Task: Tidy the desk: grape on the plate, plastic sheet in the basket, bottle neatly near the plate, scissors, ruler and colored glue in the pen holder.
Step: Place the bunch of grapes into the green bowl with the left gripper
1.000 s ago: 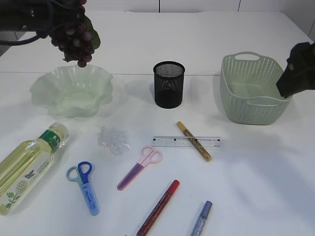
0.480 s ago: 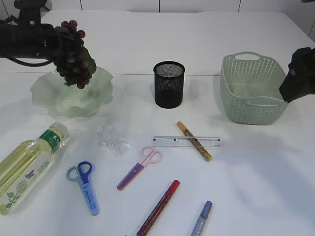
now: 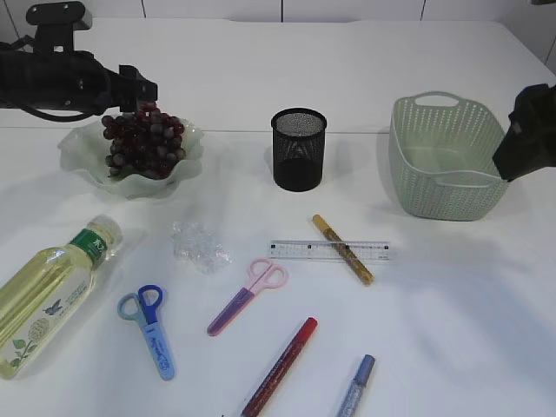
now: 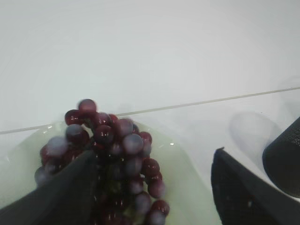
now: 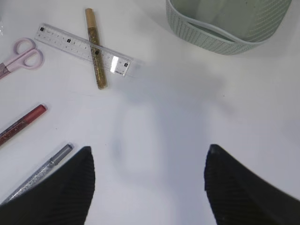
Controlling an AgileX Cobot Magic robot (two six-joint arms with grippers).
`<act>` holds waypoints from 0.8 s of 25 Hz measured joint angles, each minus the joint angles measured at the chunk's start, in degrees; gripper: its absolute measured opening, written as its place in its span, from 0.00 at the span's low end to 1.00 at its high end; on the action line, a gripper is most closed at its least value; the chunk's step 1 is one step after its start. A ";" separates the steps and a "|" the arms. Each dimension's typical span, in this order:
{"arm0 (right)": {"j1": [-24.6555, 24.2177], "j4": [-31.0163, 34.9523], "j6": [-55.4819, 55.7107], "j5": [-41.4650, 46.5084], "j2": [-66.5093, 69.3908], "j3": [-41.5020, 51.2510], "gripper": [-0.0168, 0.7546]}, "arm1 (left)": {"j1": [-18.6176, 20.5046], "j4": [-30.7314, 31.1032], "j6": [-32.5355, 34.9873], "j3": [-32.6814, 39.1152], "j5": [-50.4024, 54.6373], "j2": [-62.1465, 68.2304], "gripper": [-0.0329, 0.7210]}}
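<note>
Now: bunch of dark red grapes point(image 3: 143, 146) lies in the pale green wavy-edged glass plate point(image 3: 76, 155), far left of the white worktop point(image 3: 434, 295). Left gripper point(image 4: 152, 185) sits just above the bunch w/ jaws spread wide; grapes show between the fingers, nothing clamped. Right gripper point(image 5: 147, 187) hangs over bare worktop, jaws likewise wide apart, nothing held; in ext. view it is at the right edge, beside the pale green woven plastic basket point(image 3: 447, 161).

Black mesh pen holder point(image 3: 298, 148) stands upright betw. plate and basket. Crumpled clear plastic sheet point(image 3: 199, 246) lies front of plate. Clear bottle w/ yellow liquid and green cap point(image 3: 48, 295) lies on its side at left front. Blue-handled scissors point(image 3: 149, 328) near bottle; pink-and-purple scissors point(image 3: 246, 296) mid-worktop. Transparent ruler point(image 3: 328, 251) lies flat front of pen holder, gold glitter glue pen point(image 3: 342, 249) crossing underneath it. Red glitter glue pen point(image 3: 280, 366) and silver glitter glue pen point(image 3: 354, 387) at front edge, apart from each other.
</note>
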 joint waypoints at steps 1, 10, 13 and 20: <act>0.00 0.00 0.00 0.00 0.00 0.00 0.75 | 0.00 0.00 0.00 0.00 0.00 0.00 0.80; 0.00 0.00 0.00 0.00 0.00 0.00 0.75 | 0.00 0.58 -7.18 0.00 0.12 -2.31 0.79; 0.00 0.00 0.00 0.00 0.00 0.00 0.75 | -0.58 6.17 -12.88 0.00 0.26 -3.80 0.75; 0.00 0.00 0.05 0.00 0.00 0.00 0.75 | -1.06 30.98 -38.90 0.00 9.47 -4.28 0.71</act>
